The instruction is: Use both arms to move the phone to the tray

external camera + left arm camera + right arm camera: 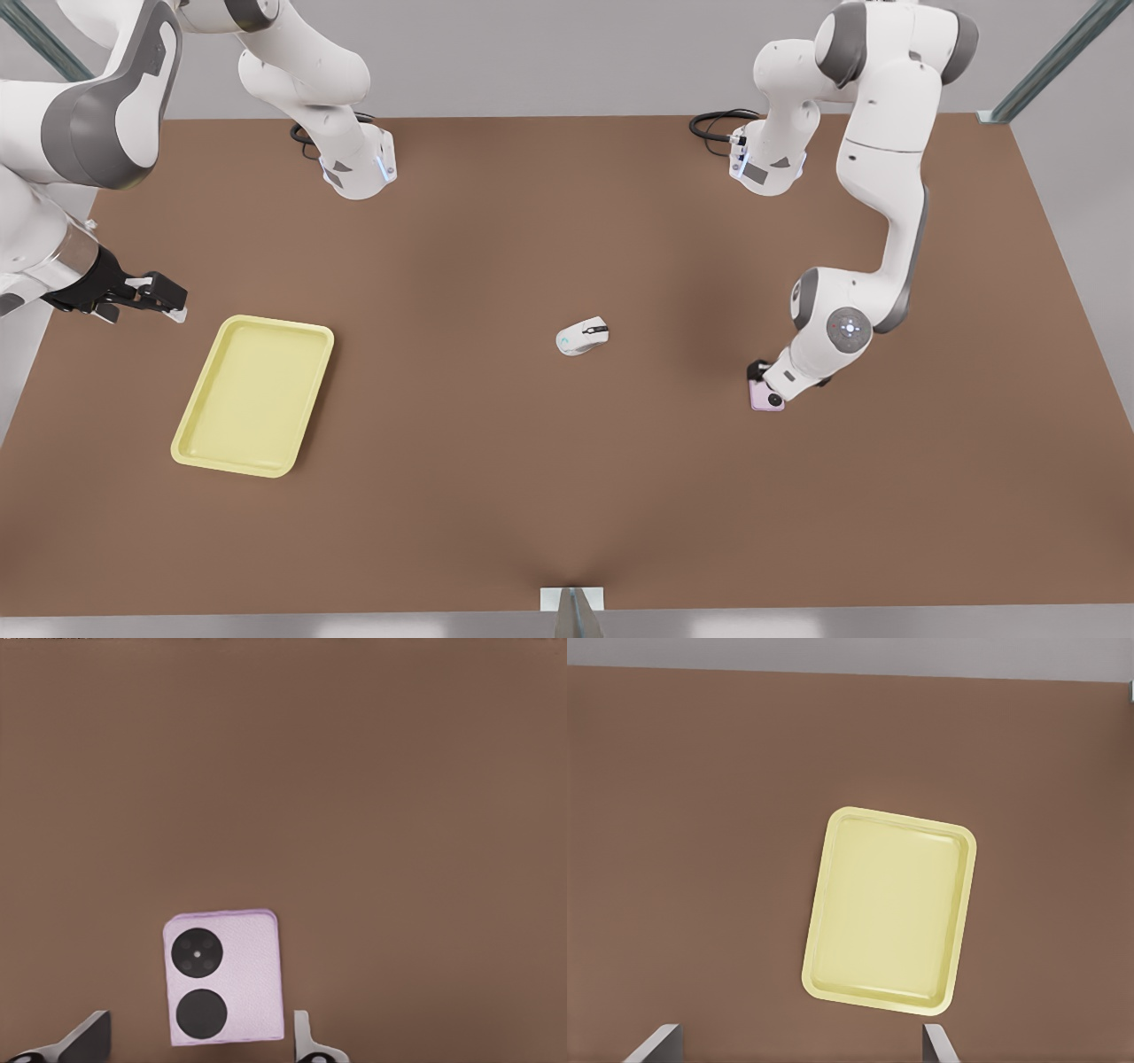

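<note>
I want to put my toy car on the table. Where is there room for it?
Plenty of bare table lies between the tray and the mouse, and along the near edge. It is crowded around the phone, where the left gripper sits open over it. The right gripper, also open, waits above beside the tray.

My own left wrist covered part of the phone [767, 398] in the front view, and I could not see my left gripper [198, 1038] beyond its fingertips [89, 1035] beside the phone (the frame edge cut them). My right gripper [799, 1043] was likewise cut.
</note>
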Motion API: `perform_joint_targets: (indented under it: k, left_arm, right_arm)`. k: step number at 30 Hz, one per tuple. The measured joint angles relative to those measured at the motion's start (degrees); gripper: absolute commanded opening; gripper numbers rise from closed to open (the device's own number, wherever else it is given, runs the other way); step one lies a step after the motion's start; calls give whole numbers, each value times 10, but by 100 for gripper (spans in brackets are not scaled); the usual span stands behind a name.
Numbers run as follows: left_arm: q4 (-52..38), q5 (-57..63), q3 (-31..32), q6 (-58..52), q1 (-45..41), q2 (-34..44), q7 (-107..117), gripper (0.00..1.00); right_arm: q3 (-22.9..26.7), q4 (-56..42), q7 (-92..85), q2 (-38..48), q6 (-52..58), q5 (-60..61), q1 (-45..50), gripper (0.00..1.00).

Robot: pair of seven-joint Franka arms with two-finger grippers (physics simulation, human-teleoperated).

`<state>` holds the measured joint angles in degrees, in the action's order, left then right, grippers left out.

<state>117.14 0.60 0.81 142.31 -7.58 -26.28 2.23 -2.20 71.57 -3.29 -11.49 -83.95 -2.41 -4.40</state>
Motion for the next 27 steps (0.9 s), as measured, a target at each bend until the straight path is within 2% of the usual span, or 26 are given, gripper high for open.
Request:
perform_joint_targets:
  k: [15,18,24,27]
  left_arm:
    - [-1,-9,0,71,1,-58,5,100]
    - [-1,-10,0,77,1,-60,6,91]
    - [-2,-10,0,82,1,-64,7,85]
    - [-3,-9,0,84,1,-64,8,76]
  right_arm:
    - [0,0,-1,0,0,0,0,100]
    - [0,0,-1,0,0,0,0,100]
    - [0,0,-2,0,0,0,0,100]
    - [0,0,-2,0,0,0,0,100]
